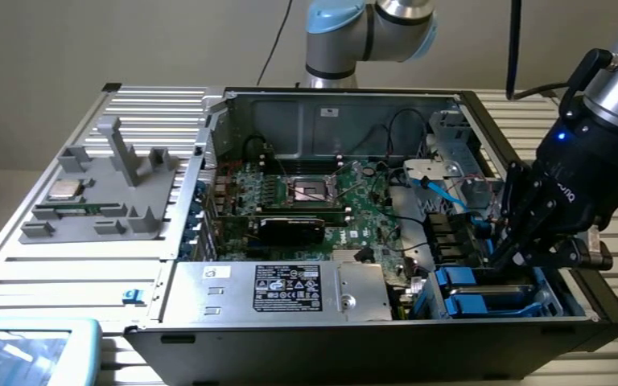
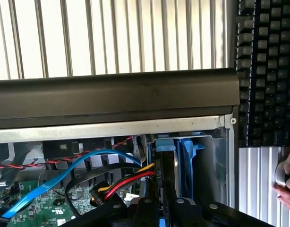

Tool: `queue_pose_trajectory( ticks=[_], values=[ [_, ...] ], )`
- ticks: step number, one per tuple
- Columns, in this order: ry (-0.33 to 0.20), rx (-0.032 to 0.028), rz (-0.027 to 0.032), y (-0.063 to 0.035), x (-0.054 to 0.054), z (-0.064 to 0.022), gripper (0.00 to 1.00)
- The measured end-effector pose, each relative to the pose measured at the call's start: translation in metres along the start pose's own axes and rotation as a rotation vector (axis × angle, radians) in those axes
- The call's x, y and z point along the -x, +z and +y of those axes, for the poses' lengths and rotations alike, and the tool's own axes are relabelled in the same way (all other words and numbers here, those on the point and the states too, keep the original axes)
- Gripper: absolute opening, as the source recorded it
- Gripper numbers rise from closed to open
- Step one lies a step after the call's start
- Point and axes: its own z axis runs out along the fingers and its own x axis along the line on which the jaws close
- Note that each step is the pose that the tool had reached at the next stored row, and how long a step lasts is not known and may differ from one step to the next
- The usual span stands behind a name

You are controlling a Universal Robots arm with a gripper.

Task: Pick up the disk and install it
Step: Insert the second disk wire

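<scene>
**Gripper down in the drive bay, closed on the disk**

Open computer case (image 1: 320,104) lies on a slatted metal table (image 1: 30,265). Gripper (image 1: 505,259) reaches into the bay at the case's corner nearest the exterior view's right, beside the blue drive carriers (image 1: 470,289). Its fingers (image 2: 149,189) are drawn nearly together, pinching the disk (image 2: 167,158) on edge; the disk stands upright within the blue frame in that bay, against the case's black side wall (image 2: 112,97). Red, yellow and blue cables (image 2: 126,182) run beside it over the green motherboard (image 1: 331,197). Silver box with black label (image 1: 282,289) sits at the case's front edge. A keyboard (image 2: 268,71) lies outside the case; a person's hand (image 2: 289,184) shows near it.
</scene>
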Motion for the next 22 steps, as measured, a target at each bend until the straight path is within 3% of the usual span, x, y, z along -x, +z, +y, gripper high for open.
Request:
queue_pose_trajectory(
  ticks=[14, 22],
  values=[
    [0.001, 0.0013, 0.0013, 0.0029, 0.0000, -0.0027, 0.16],
    [0.001, 0.0009, 0.0067, 0.0052, -0.0001, -0.0024, 0.16]
  ],
)
